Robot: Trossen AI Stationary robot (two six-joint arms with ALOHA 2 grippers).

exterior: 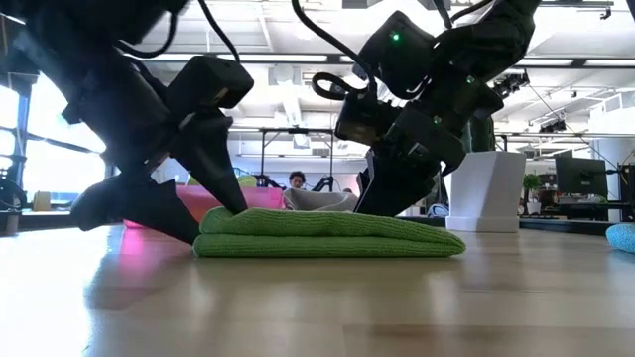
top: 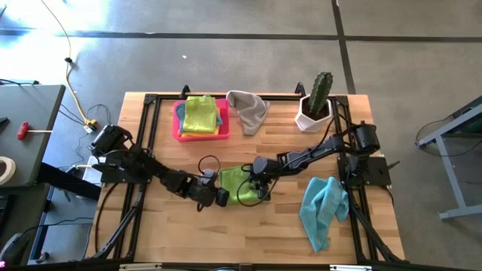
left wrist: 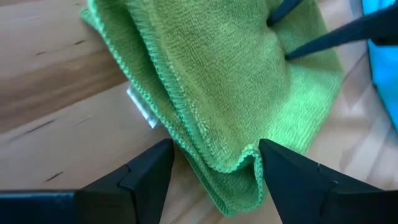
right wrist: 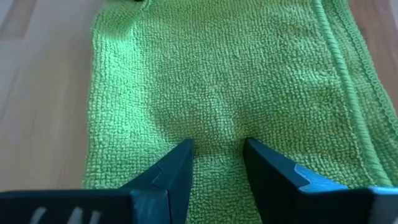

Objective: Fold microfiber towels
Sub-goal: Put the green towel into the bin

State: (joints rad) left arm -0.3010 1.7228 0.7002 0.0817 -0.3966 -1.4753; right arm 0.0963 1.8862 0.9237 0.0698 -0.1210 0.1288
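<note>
Currently catalogued on the wooden worktop [top: 181, 233]: one green towel [top: 238, 183], folded flat, lying near the middle, slightly toward the front edge. Left gripper [top: 221, 197] sits at the towel's left end, jaws spread and straddling a folded corner, one finger on bare wood and the other against the cloth edge, nothing pinched. Right gripper [top: 257, 183] bears down on the towel's right portion, fingers [right wrist: 177, 171] part-way apart with their tips pressing into the pile; no fold is lifted between them. A white label [left wrist: 143, 109] pokes out from under the towel's hem. Pink tray [top: 178, 128] stands at the back edge, left of centre, holding a lime towel [top: 199, 114] over a blue one. Grey towel [top: 248, 110], crumpled, lies just beside the tray at the back edge. Light blue towel [top: 322, 208], crumpled, lies toward the front right corner. White pot with cactus [top: 317, 103] occupies the back right corner.
</note>
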